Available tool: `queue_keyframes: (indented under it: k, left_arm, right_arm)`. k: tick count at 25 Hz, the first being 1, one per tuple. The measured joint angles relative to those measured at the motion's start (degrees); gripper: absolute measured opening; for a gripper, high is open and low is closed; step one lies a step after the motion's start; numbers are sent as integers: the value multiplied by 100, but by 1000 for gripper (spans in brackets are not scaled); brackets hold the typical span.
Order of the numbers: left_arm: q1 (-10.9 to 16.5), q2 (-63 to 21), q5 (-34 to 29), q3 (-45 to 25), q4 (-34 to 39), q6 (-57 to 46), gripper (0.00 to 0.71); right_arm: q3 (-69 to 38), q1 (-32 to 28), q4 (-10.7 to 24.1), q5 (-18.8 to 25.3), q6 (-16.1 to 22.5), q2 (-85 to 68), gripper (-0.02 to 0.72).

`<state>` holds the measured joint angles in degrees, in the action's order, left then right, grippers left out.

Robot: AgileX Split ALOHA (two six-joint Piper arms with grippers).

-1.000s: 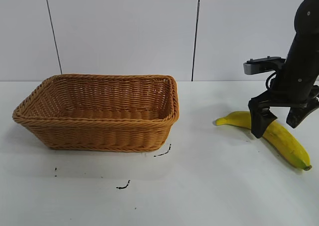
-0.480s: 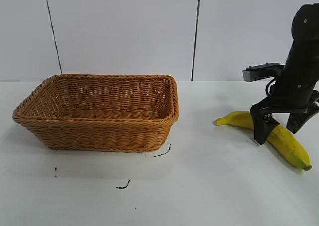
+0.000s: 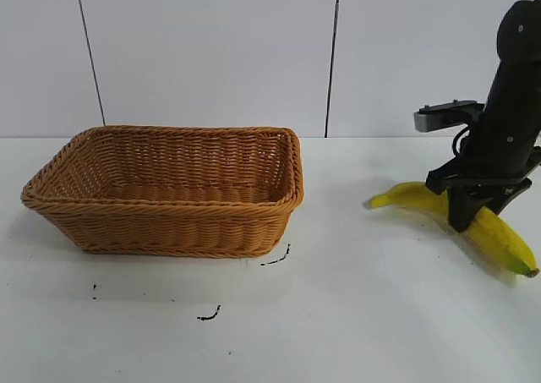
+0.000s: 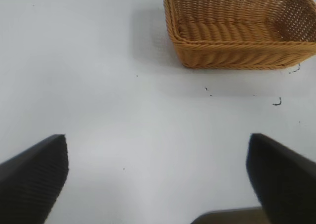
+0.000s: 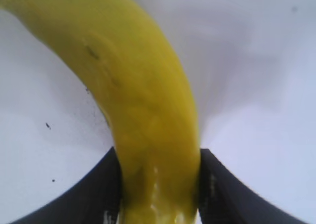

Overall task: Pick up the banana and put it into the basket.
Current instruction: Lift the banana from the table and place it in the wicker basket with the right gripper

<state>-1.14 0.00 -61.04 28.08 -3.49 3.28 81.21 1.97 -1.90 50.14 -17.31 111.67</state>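
— Basket (image 3: 169,188)?
— Sitting on the desk (image 3: 338,315), well apart from your banana (image 3: 499,235).
— Right pincer (image 3: 471,207)?
— A second ago spread astride it; now pinching it mid-length. Banana's tilting, seemingly lifting: you're ready to carry.
— Left pincer (image 4: 158,179)?
— Hanging spread, idle.

ext cam level, faces wall; wrist cams look down, right closest.

Bright yellow is seen on the banana (image 3: 494,235) — greenish toward its stem tip. The woven basket (image 3: 169,227) is coloured tan-orange. A black right gripper (image 3: 470,216) — and a white table (image 3: 355,315) with small dark marks.
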Motion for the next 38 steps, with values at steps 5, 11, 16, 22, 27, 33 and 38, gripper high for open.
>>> queue_keyframes:
  k: [5, 11, 16, 22, 27, 33, 38]
  left_arm:
    - [0, 0, 0, 0, 0, 0, 695]
    - [0, 0, 0, 0, 0, 0, 695]
    - [0, 0, 0, 0, 0, 0, 695]
    - [0, 0, 0, 0, 0, 0, 695]
    - [0, 0, 0, 0, 0, 0, 695]
    - [0, 0, 0, 0, 0, 0, 695]
    - [0, 0, 0, 0, 0, 0, 695]
  right_arm:
    - [775, 0, -129, 950, -6, -55, 318]
    - [1877, 279, -72, 1454, -18, 98, 318]
    - [2820, 934, 420, 1741, -18, 607, 318]
    - [3986, 1783, 486, 1830, -36, 1365, 318]
    - [4575, 2595, 490, 1766, -426, 1732, 318]
    - [4621, 3371, 483, 1054, -1112, 2018, 318]
    - [4621, 3614, 522, 532, -1318, 2488, 318]
